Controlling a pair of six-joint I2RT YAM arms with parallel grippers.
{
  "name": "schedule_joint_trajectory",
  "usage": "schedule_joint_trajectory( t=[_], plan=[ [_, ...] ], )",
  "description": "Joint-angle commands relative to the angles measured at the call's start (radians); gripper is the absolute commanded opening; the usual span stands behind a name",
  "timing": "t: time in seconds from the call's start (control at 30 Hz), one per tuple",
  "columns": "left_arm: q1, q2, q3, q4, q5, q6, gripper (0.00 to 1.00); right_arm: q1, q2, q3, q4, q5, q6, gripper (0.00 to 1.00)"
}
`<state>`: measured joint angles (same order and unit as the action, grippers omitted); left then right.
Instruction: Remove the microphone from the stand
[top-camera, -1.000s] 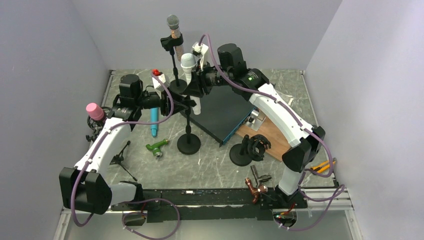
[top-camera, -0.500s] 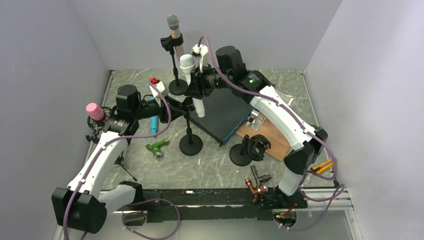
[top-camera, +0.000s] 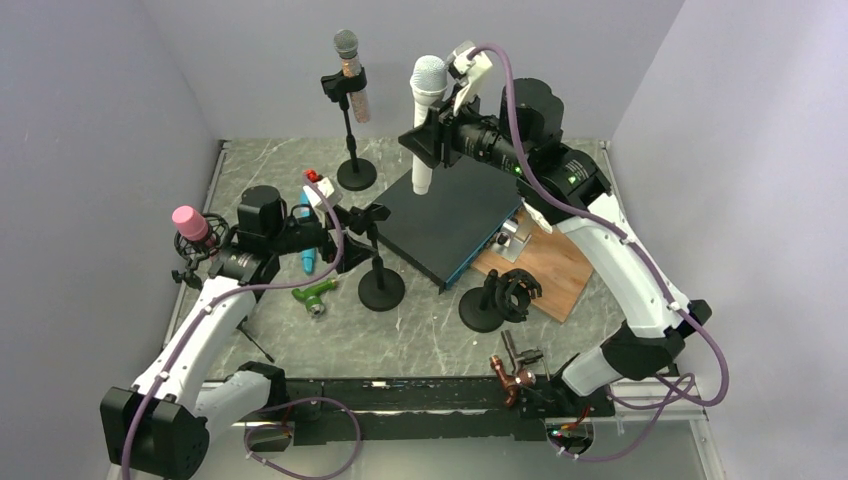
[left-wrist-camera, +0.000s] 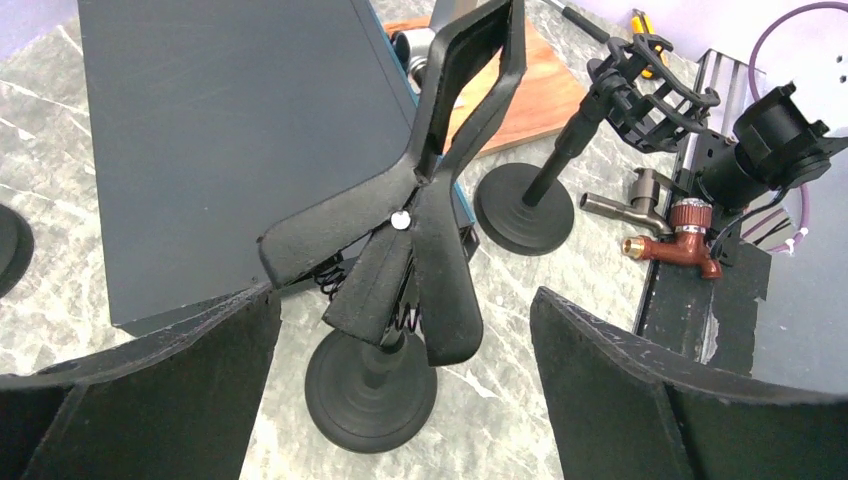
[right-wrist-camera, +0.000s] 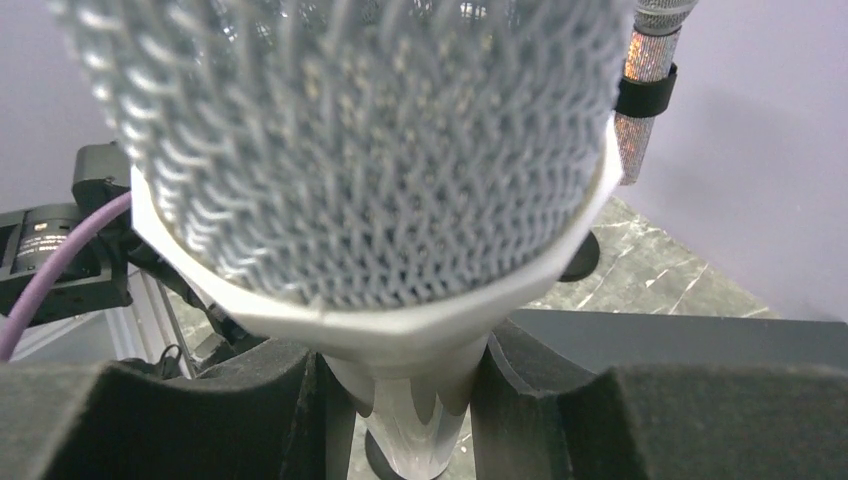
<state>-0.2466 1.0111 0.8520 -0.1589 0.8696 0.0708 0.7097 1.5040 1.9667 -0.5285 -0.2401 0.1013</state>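
Note:
The white microphone (top-camera: 424, 100) with a silver mesh head hangs upright high above the back of the table, clear of the stand. My right gripper (top-camera: 424, 142) is shut on its body just under the head; in the right wrist view the mesh head (right-wrist-camera: 350, 150) fills the picture and the pads (right-wrist-camera: 250, 410) press the white body (right-wrist-camera: 415, 415). The black stand (top-camera: 379, 288) rests mid-table, its spring clip (top-camera: 373, 214) holding nothing. My left gripper (top-camera: 345, 220) is open just left of the clip; the left wrist view shows the clip (left-wrist-camera: 430, 200) between the wide-apart fingers (left-wrist-camera: 640, 400), untouched.
A second microphone (top-camera: 347, 62) sits in a stand at the back. A pink-headed microphone (top-camera: 187, 221) is at the left. A black box (top-camera: 450, 215), a wooden board (top-camera: 545, 265), a shock-mount stand (top-camera: 500, 295), a teal tool (top-camera: 306, 252), a green piece (top-camera: 314, 297) and a copper tap (top-camera: 514, 380) lie around.
My right arm has lifted the white microphone up and to the right, out of the clip. My left gripper has opened, let go of the clip and drawn back slightly.

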Motion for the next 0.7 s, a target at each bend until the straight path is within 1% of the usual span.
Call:
schedule_joint_trajectory(
  t=[0.0,0.17,0.27,0.37,0.47,0.5,0.6,0.67],
  plan=[
    [-0.006,-0.033,0.033,-0.016,-0.034,-0.019,0.97,0.000,0.014,0.004,0.033,0.010,0.021,0.00],
    [-0.006,-0.083,0.060,-0.070,-0.097,-0.037,0.99,0.001,-0.006,-0.028,0.043,0.010,0.030,0.00],
    [-0.006,-0.107,0.107,-0.171,-0.148,-0.040,0.99,0.000,-0.008,-0.031,0.045,0.007,0.031,0.00],
    [-0.006,-0.133,0.174,-0.301,-0.148,-0.023,0.98,0.001,-0.007,-0.041,0.062,0.007,0.045,0.00],
    [-0.005,-0.156,0.275,-0.364,-0.166,-0.037,0.99,0.001,-0.011,-0.065,0.106,0.026,0.096,0.00],
    [-0.005,-0.157,0.316,-0.357,-0.167,-0.059,0.99,0.001,-0.013,-0.074,0.126,0.026,0.116,0.00],
    [-0.005,-0.113,0.429,-0.268,-0.182,-0.269,0.99,0.001,-0.007,-0.080,0.181,-0.008,0.194,0.00],
    [-0.006,-0.054,0.485,-0.196,-0.147,-0.406,0.99,0.001,0.012,-0.060,0.218,-0.063,0.243,0.00]
  ],
)
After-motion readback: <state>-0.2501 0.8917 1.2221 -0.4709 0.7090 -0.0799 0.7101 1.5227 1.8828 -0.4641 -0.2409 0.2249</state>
